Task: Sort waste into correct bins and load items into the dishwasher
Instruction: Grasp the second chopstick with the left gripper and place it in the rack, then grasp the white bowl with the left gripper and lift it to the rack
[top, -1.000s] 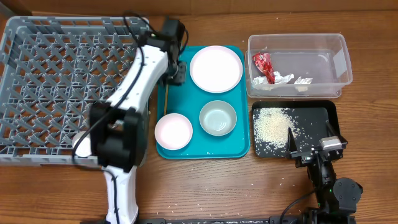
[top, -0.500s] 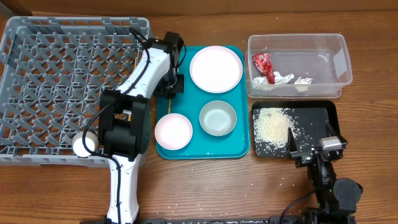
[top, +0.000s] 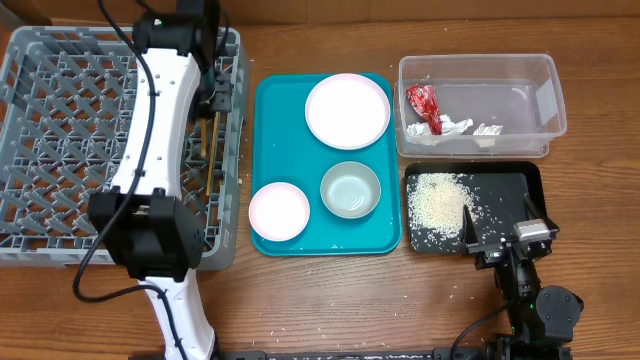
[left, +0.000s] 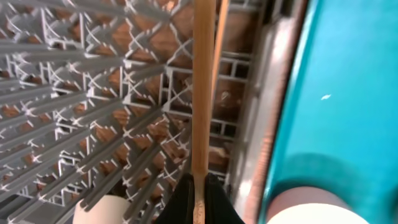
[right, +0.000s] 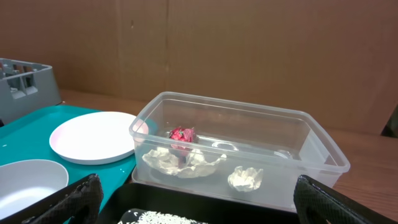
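The left arm reaches across the dish rack (top: 60, 120), and its left gripper (left: 198, 198) is pinching one of the two chopsticks (left: 203, 93) by one end, the jaws pressed tight against the wood. In the wrist view the stick runs straight away from the pincer, above the rack's pegs along its right-hand edge, with the teal tray (left: 348, 93) just beyond the wall. A pale rounded thing, probably the white cup (left: 102, 213), peeks in at the bottom of that view among the pegs. Over on the teal tray sit the pink plate (top: 347, 110) at the back, the small pink bowl (top: 279, 211) front left and the grey-green bowl (top: 350, 190) beside it, all apart from one another. The clear tub (top: 545, 100) holds the red wrapper (top: 421, 101) and the white scraps (top: 462, 127). The black tray (top: 500, 185) in front of it carries the heap of rice (top: 437, 200), with stray grains on the table (top: 330, 310). The right gripper (top: 500, 232) sits raised at the black tray's near right corner, its fingers (right: 74, 200) spread wide with nothing between them.
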